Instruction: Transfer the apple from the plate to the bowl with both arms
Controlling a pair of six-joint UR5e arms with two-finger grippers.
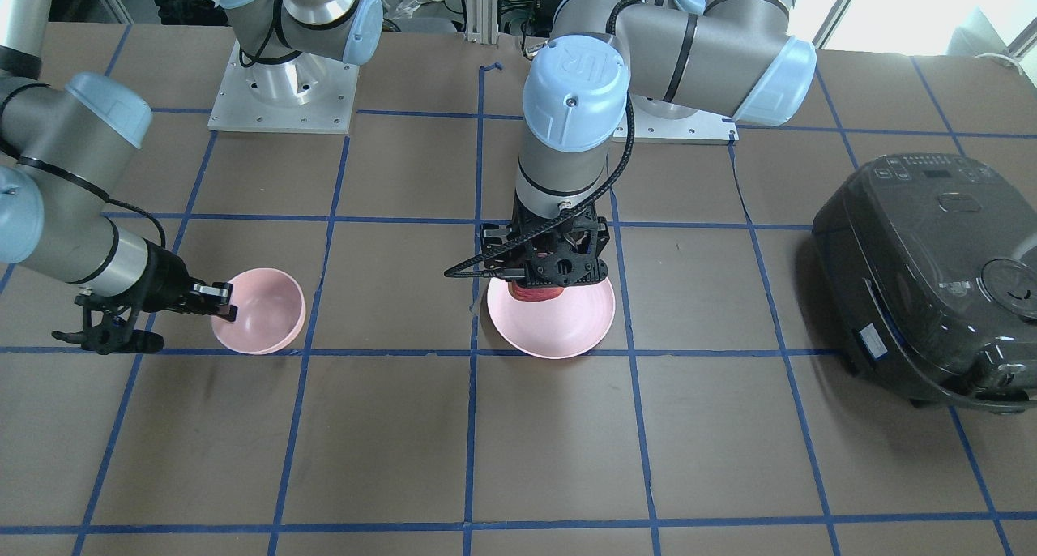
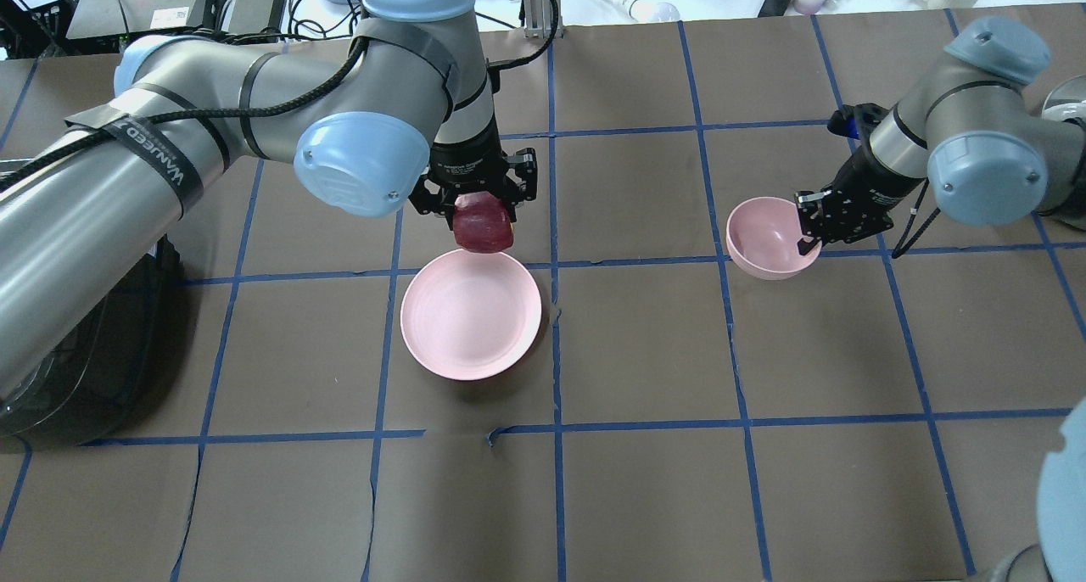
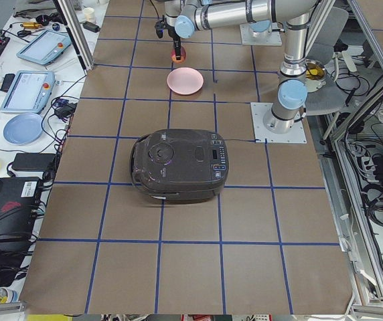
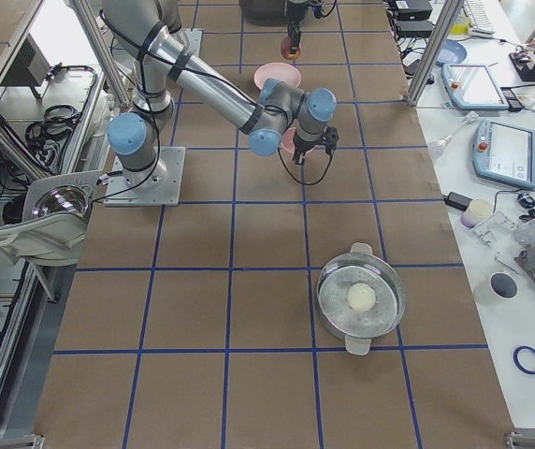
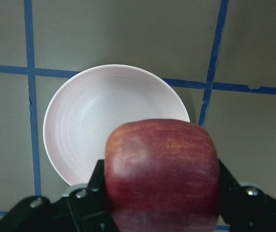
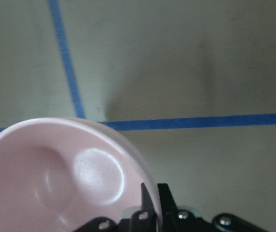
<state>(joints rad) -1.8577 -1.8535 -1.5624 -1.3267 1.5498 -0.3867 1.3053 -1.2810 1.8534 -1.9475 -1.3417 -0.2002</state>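
My left gripper (image 2: pixel 481 211) is shut on the dark red apple (image 2: pixel 484 229) and holds it above the far edge of the wide pink plate (image 2: pixel 471 319). The left wrist view shows the apple (image 5: pixel 162 169) between the jaws, with the empty plate (image 5: pixel 99 121) below. In the front view the apple (image 1: pixel 535 294) is mostly hidden under the gripper, over the plate (image 1: pixel 559 329). My right gripper (image 2: pixel 804 241) is shut on the rim of the small pink bowl (image 2: pixel 766 238), which sits slightly tilted and empty. The right wrist view shows the bowl (image 6: pixel 56 179) pinched at its rim.
A black rice cooker (image 1: pixel 932 272) stands on the robot's left side of the table. A steel pot (image 4: pixel 361 299) with a white ball in it stands far out on the right side. Blue tape lines grid the brown tabletop.
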